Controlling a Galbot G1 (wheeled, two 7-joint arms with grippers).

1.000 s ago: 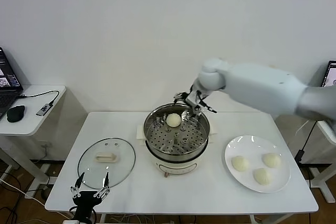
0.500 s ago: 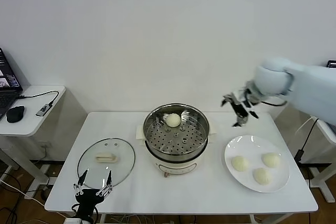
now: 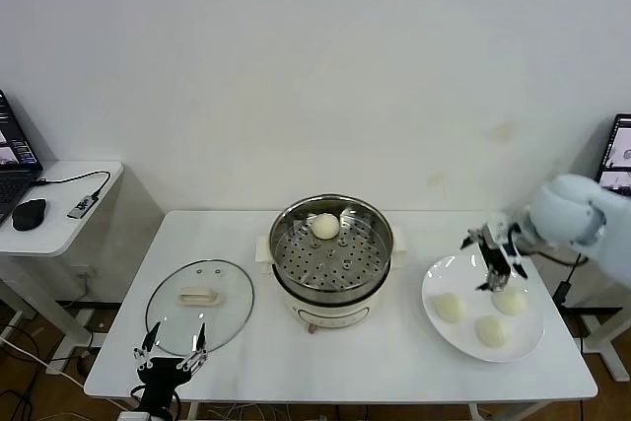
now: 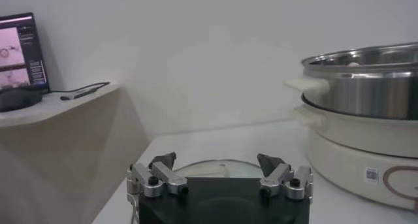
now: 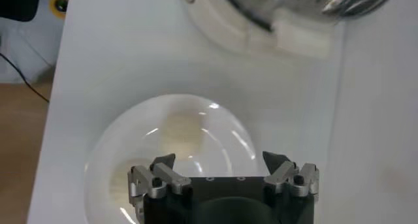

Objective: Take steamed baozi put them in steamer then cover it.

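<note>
I am swinging my right gripper (image 3: 496, 261) away from the steamer (image 3: 331, 244), where one baozi (image 3: 325, 226) now sits on the perforated tray, and bringing it, fingers spread and empty, down over the white plate (image 3: 441, 276) toward the three remaining baozi (image 3: 451, 307). My left gripper (image 3: 172, 354) is waiting open near the glass cover (image 3: 200, 305).

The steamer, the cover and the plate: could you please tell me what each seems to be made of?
The steamer: polished steel pot, mirror-bright with a perforated tray, on a cream, probably plastic base. The cover: clear glass, since the table shows through it, with a metal rim and a cream handle, probably plastic. The plate: glossy white, likely ceramic, though the look leaves it open.
</note>
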